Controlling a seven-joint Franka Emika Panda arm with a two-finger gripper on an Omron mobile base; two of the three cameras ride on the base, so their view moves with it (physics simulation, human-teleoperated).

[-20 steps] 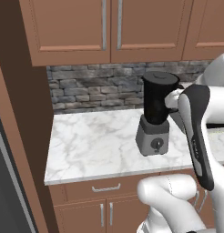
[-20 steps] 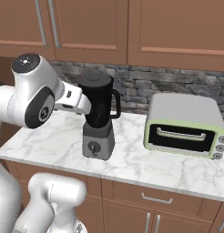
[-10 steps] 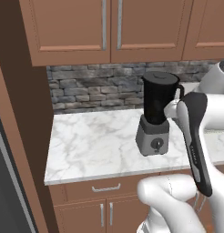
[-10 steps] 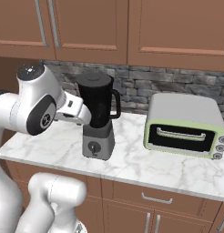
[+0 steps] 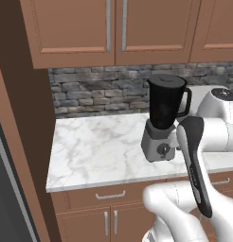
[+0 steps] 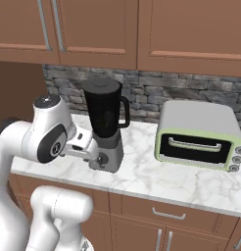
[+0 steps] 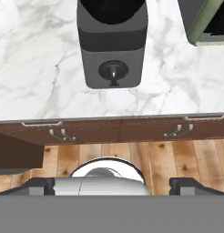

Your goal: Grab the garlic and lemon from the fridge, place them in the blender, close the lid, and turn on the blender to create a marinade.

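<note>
meanwhile, the tall black blender (image 5: 165, 118) on its grey base stands on the white marble worktop (image 5: 99, 151); the claw (image 7: 113, 184), open and empty, may overshoot the round dial (image 7: 113, 72).

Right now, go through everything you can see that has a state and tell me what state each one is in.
blender: upright on the counter, lid on the jar.
dial: pointer straight up and down in the hand view.
toaster oven: door closed.
upper cabinets: doors closed.
counter drawers: closed.
gripper: open, holding nothing, above the floor in front of the counter.
</note>
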